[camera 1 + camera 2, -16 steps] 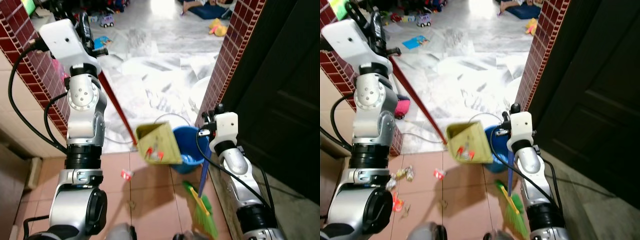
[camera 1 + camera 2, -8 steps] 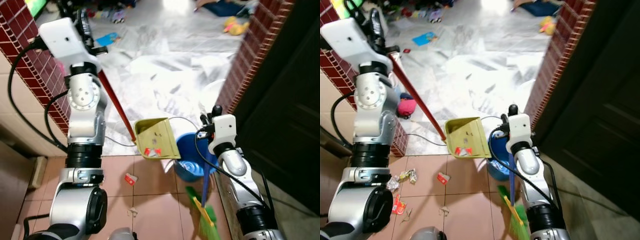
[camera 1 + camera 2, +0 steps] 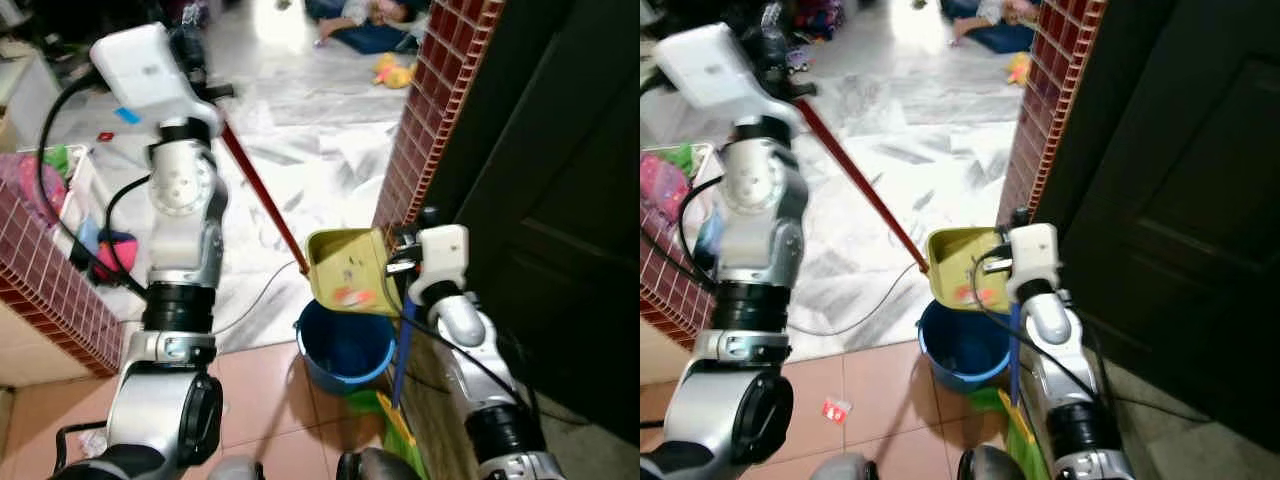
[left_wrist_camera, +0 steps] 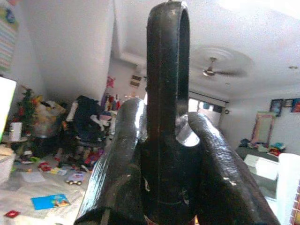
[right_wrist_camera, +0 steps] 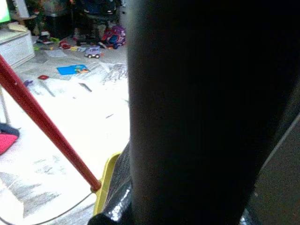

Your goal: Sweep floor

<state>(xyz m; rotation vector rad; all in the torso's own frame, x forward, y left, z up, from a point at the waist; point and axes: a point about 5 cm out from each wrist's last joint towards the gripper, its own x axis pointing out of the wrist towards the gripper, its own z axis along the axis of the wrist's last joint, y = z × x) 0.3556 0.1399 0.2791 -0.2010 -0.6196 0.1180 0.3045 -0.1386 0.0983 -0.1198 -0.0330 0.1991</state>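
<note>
A yellow dustpan (image 3: 345,272) hangs tilted just above a blue bucket (image 3: 345,345), with reddish scraps lying inside the pan. Its long red handle (image 3: 262,200) slopes up to my raised left gripper (image 3: 195,70). In the left wrist view the fingers (image 4: 126,154) are shut on the handle's black end loop (image 4: 168,56). My right gripper (image 3: 403,245), close to the right of the pan, is shut on the blue stick (image 3: 402,340) of a broom. The broom's green bristles (image 3: 395,425) rest on the floor beside the bucket.
A red brick pillar (image 3: 425,110) and a dark door (image 3: 560,200) stand close on the right. A low brick wall (image 3: 40,270) is on the left. A cable (image 3: 250,300) crosses the marble floor. A red scrap (image 3: 835,408) lies on the tiles. A person (image 3: 360,12) lies far back.
The view has swung and shifted. The dustpan has moved from beside the bucket's left rim to right over the bucket. The right gripper still holds the broom upright.
</note>
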